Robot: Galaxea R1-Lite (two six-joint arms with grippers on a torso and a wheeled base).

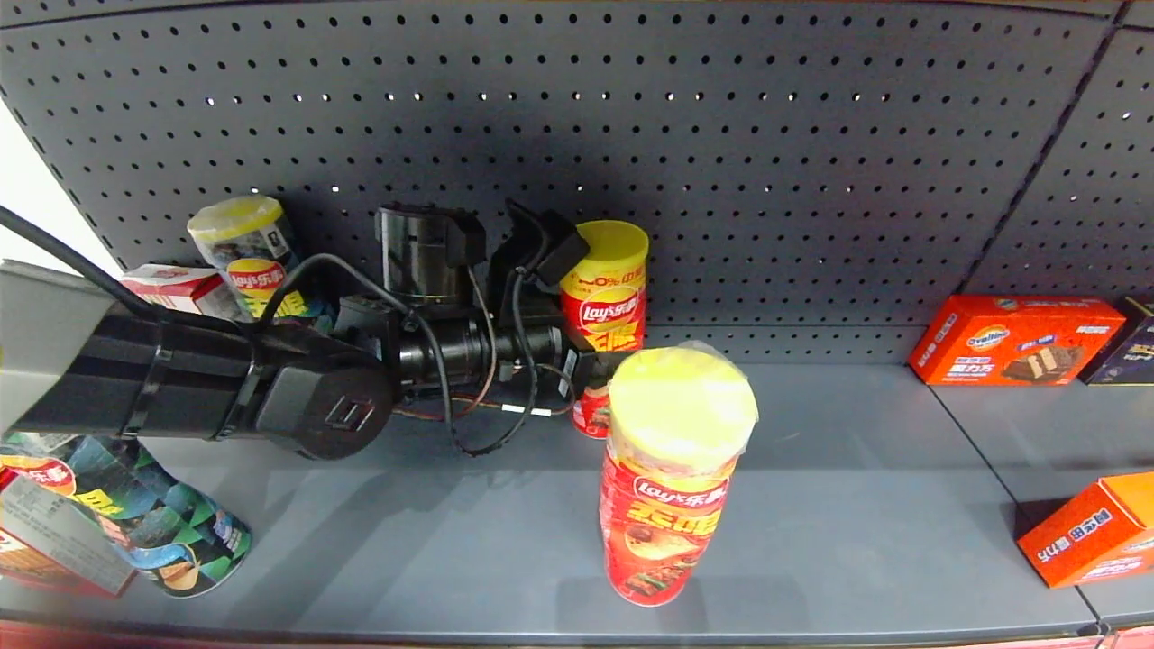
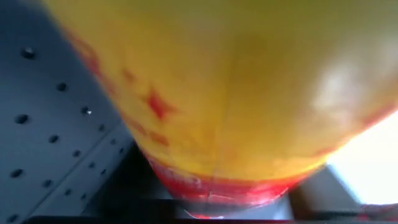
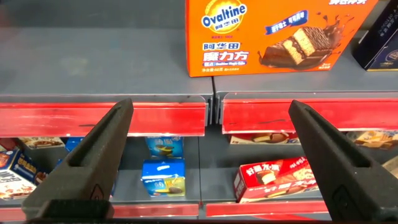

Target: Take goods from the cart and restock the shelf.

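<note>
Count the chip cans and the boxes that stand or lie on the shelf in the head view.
Chip cans: 4
Orange boxes: 2
Other boxes: 3
Total: 9

A red chip can [image 1: 672,487] with a yellow lid stands upright toward the front; a dark patterned can [image 1: 153,518] stands upright at the front left; a perforated back panel [image 1: 721,135] rises behind; a yellow-lidded can [image 1: 248,257] sits against it at the left, a red-and-white box [image 1: 171,284] just beside; an orange box [image 1: 1014,341] lies at the back right, a 2nd orange box [image 1: 1086,532] nearer the front; red price rails [image 3: 161,118] run above a blue box [image 3: 163,177].
</note>
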